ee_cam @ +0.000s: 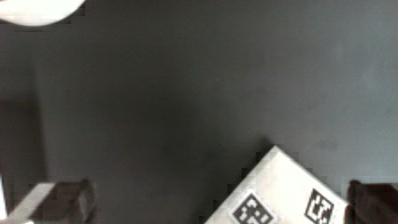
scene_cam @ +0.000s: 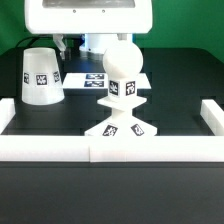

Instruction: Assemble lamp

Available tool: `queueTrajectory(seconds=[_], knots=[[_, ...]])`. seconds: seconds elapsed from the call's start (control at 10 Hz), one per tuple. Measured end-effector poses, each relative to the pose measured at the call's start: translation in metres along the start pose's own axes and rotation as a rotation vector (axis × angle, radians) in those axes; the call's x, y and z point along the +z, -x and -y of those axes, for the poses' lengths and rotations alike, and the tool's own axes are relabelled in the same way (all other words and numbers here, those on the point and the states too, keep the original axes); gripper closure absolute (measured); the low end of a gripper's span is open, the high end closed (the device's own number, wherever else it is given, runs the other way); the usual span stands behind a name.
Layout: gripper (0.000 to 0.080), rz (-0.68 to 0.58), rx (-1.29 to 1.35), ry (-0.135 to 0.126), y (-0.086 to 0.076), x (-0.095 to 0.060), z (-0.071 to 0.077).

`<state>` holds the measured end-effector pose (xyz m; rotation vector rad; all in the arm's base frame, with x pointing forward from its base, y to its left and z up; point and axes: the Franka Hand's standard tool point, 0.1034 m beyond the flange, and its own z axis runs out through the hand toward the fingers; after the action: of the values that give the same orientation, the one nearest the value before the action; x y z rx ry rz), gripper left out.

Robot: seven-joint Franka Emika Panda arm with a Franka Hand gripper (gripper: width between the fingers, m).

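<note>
The lamp's flat square base lies near the front rail in the exterior view. The rounded bulb stands upright on it. The cone shade stands by itself on the table at the exterior view's left. The arm is at the back behind the bulb, and one finger of its gripper is hidden there. In the wrist view my gripper is open and empty above the dark table, with one dark finger at each side. A blurred white rounded shape shows at one corner; I cannot tell which part it is.
The marker board lies flat behind the bulb, and its corner with tags shows between my fingers in the wrist view. Long white border rails run along the front and both sides of the dark table.
</note>
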<state>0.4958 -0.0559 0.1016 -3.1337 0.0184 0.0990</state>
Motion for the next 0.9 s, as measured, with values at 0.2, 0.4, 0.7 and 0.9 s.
queueTrajectory(seconds=[0.2,0.4,0.7,0.9], knots=[[0.01,0.012,0.002,-0.004,0.015,0.003,0.001],[0.01,0.019,0.019,-0.008,0.041,0.004,-0.006],[0.01,-0.018,-0.034,0.003,0.062,-0.003,-0.031],[0.01,-0.034,-0.049,0.008,0.061,-0.003,-0.033]])
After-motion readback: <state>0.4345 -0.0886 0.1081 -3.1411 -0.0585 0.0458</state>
